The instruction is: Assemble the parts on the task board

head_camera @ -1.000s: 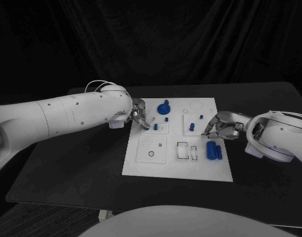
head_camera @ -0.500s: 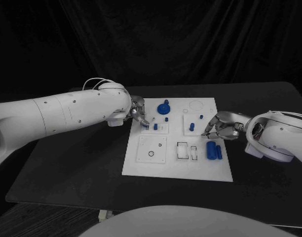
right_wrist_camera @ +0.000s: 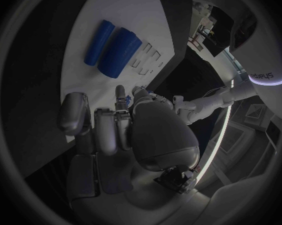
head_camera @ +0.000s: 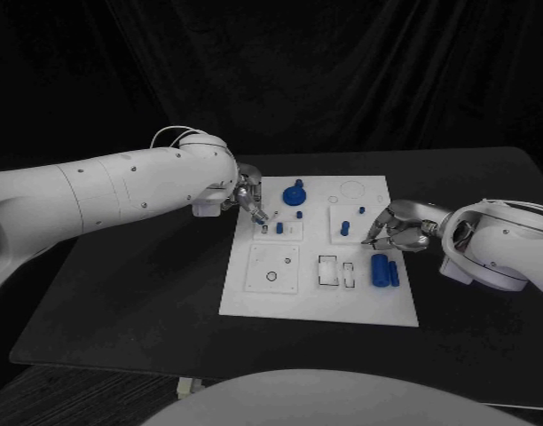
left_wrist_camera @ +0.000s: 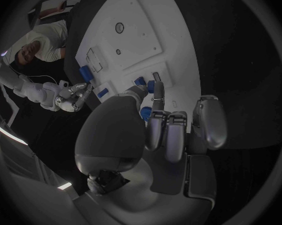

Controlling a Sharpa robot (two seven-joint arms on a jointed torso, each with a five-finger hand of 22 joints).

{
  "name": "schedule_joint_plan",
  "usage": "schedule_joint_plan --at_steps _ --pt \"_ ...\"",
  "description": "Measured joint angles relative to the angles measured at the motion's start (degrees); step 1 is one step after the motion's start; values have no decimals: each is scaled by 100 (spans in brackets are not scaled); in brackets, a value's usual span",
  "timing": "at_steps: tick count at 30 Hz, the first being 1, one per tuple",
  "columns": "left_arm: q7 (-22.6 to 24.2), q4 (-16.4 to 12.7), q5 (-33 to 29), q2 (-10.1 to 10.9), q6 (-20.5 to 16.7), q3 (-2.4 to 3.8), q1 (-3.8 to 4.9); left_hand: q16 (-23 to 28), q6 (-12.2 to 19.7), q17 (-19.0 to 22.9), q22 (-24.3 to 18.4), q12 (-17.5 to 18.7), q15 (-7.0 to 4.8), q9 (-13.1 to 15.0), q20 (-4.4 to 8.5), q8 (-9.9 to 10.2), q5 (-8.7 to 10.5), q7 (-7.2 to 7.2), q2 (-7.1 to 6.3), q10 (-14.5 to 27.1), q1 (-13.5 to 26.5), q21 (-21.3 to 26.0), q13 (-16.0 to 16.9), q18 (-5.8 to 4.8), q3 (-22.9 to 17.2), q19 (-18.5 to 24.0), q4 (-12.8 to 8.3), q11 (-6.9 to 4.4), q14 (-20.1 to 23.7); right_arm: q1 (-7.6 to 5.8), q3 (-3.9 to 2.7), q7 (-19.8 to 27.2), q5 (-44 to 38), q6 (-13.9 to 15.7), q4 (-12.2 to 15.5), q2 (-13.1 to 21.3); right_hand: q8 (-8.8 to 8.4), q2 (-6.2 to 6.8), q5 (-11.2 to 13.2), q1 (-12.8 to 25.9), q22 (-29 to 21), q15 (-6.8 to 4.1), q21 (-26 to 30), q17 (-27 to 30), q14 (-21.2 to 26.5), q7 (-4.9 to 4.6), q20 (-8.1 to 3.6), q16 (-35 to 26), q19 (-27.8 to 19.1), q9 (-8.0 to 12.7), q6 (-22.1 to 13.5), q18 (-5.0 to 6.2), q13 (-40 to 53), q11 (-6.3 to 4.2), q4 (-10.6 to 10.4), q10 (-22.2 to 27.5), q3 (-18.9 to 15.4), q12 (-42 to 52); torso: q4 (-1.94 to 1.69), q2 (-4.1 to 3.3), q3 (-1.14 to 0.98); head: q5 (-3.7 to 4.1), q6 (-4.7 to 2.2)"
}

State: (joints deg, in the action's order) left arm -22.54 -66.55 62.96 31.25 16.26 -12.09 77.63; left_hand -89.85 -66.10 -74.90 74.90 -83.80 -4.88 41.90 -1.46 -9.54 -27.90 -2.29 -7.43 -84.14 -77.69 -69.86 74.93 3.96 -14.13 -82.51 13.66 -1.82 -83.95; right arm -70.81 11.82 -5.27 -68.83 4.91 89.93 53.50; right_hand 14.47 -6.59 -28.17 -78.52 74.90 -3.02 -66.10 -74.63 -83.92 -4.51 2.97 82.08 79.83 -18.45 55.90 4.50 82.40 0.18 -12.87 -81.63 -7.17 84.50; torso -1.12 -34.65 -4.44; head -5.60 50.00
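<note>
The silver left hand (head_camera: 248, 201) pinches what looks like a small dark peg (left_wrist_camera: 156, 77) over the white rectangular task board's (head_camera: 271, 297) left edge, while the silver right hand (head_camera: 397, 231), fingers curled, apparently empty, rests at its right edge beside two blue cylinders (head_camera: 383, 269).

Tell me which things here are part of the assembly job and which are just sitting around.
Part of the job:
task board
round blue part
two blue cylinders lying side by side
small blue pegs standing in the board
left hand, at the board's far left corner
right hand, at the board's right edge

Just there:
black table
</note>
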Motion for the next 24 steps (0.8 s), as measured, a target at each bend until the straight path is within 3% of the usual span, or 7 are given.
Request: schedule_joint_plan --at_steps 11,13,24 --pt "20 553 -303 -400 890 0 20 0 61 0 0 20 1 38 -28 0 1 -36 -1 -8 1 29 0 0 -8 28 -8 8 0 0 0 -1 0 -8 3 -22 0 -15 0 -15 5 -5 0 0 -15 0 0 0 0 0 0 -1 0 7 -1 13 -1 0 5 -7 -1 -5 1" --pt "27 645 -338 -473 980 0 21 0 80 0 0 21 1 38 -28 0 31 -37 1 -9 -1 29 0 0 -95 28 -95 9 -1 0 0 -1 0 -11 2 -29 0 7 0 -36 4 -5 23 11 -14 0 0 0 0 0 0 -1 0 7 -1 13 -1 0 5 -7 0 -12 1" --pt "130 956 -448 -695 1153 0 22 0 125 0 0 21 10 70 -31 0 68 -78 60 -9 -60 52 -1 0 -158 31 -157 30 -10 0 0 -1 0 -27 0 -45 0 -7 0 -52 4 -3 23 14 -14 0 0 0 0 0 0 -2 1 8 -1 14 -1 0 2 -3 1 -4 1"
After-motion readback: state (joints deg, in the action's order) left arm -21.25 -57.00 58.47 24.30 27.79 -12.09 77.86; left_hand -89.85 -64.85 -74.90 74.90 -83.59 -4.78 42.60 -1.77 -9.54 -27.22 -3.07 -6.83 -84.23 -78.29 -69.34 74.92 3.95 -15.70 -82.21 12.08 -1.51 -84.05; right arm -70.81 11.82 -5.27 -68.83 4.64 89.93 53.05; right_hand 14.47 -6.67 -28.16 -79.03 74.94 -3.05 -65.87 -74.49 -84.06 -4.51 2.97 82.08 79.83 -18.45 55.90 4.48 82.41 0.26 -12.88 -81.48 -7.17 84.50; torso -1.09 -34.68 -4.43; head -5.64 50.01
